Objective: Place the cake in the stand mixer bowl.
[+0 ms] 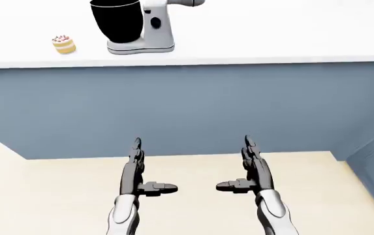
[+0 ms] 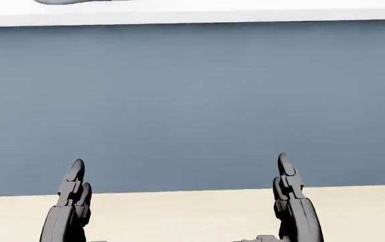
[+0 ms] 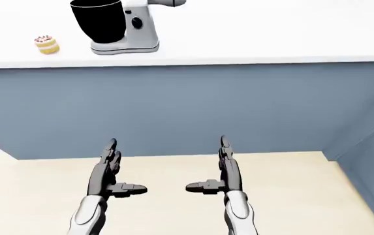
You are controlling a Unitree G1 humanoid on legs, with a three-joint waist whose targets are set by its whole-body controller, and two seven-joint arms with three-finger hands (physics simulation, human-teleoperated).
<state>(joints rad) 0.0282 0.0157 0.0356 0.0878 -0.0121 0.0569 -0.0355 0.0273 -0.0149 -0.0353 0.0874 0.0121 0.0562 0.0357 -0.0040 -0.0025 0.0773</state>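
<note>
— Both hands, left hand [image 1: 136, 177] and right hand [image 1: 252, 175], hang low over the floor, fingers spread, holding nothing.

— And the cake [image 1: 63, 43]?

— On the counter [image 1: 271, 34], just left of the stand mixer bowl [image 1: 117, 20]. I judge nothing's done yet; approach, grasp and drop remain.

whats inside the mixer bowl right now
Nothing can be made out in it: the bowl renders as flat black, its top cut off by the view's edge, so its inside is hidden. The cake sits on the counter to its left, apart from it.
</note>
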